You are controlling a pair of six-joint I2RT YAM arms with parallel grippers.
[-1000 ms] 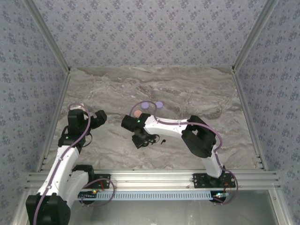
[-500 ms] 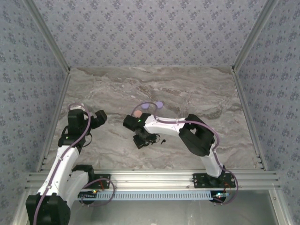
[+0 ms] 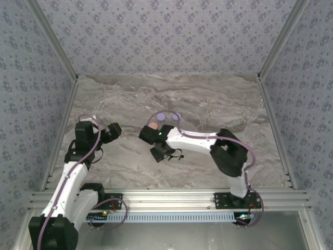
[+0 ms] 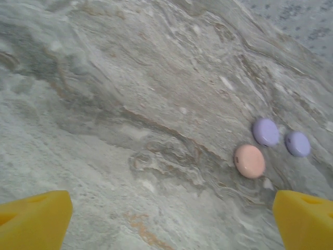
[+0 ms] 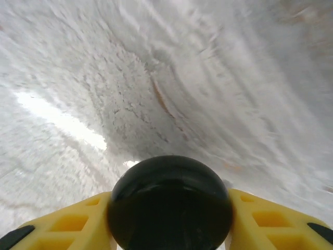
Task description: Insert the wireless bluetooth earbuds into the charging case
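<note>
Blue-grey wallpaper with a small flower print (image 3: 166,36) shuts in your cell on three sides, across the top and down both edges of the overhead view; aluminium posts (image 3: 52,39) run down the corners; a ribbed aluminium rail (image 3: 171,198) crosses the bottom of the frame, with both arm bases bolted to it.

Grey-and-tan veined marble makes up the table (image 3: 218,104), filling the middle of the overhead view; both wrist views show the same streaked surface.

Your left arm (image 3: 70,174) rises up the left side of the frame; your right arm (image 3: 229,156) bends from lower right towards the centre.

Your left gripper (image 3: 112,130) sits left of centre, its yellow fingers (image 4: 39,221) spread wide into the two lower corners of the left wrist view, with nothing between them.

Your right gripper (image 3: 162,152) sits just below centre; its yellow fingers (image 5: 73,221) press on both sides of a black round case (image 5: 170,208), low in the right wrist view.

Above that gripper lie three closed round cases: a pink case (image 4: 249,161) and two purple cases (image 4: 266,131) (image 4: 297,144), near one another but apart.

Smallest, two black earbuds lie on the marble just right of the right gripper.
</note>
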